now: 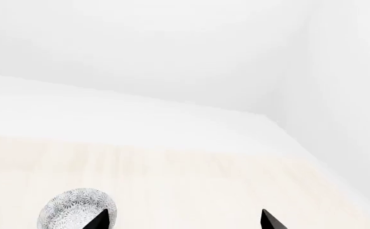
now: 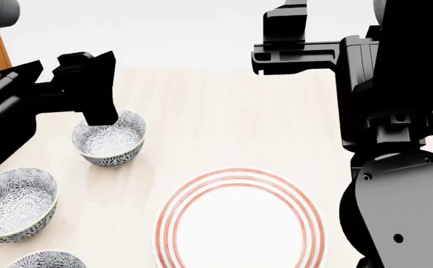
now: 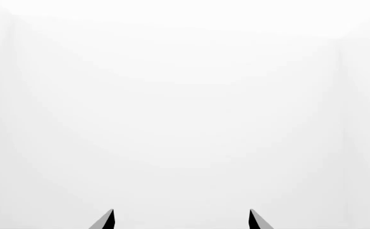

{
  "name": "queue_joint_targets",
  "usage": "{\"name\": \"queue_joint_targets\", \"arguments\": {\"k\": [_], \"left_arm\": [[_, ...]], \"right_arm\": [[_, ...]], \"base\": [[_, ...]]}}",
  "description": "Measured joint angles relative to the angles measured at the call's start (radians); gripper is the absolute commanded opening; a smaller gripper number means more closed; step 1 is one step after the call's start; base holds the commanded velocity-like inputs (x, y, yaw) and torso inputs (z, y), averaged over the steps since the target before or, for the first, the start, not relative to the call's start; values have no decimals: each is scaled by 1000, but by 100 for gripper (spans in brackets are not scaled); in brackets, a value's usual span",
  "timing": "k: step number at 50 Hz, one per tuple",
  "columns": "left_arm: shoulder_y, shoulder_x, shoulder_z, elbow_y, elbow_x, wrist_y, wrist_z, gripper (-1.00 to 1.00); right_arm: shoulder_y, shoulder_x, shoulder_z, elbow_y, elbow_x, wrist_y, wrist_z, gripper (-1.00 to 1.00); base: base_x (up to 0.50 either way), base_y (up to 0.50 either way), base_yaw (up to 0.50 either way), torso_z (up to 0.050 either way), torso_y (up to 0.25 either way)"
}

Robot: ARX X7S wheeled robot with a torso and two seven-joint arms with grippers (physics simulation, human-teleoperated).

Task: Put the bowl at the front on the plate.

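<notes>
Right now three bowls sit in a row on the left side of the table (image 2: 224, 117), and the left gripper (image 2: 101, 114) hangs over the far one, the bowl (image 2: 112, 139), dipping toward its rim, maybe so it can pinch the wall. Its fingers stand wide apart in the wrist view and hold nothing. The plate (image 2: 239, 223) waits close by on the right, bare, so the carry looks short. The right gripper (image 3: 179, 220) is held high and out of the way, fingers wide apart and holding nothing
</notes>
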Motion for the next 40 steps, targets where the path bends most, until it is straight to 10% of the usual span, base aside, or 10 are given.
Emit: {"name": "queue_joint_targets", "arguments": {"k": [40], "left_arm": [[72, -90, 143, -176, -364, 79, -320, 100]], "right_arm": [[-5, 9, -3, 2, 11, -12, 11, 100]], "base": [[0, 0, 0, 0, 0]]}}
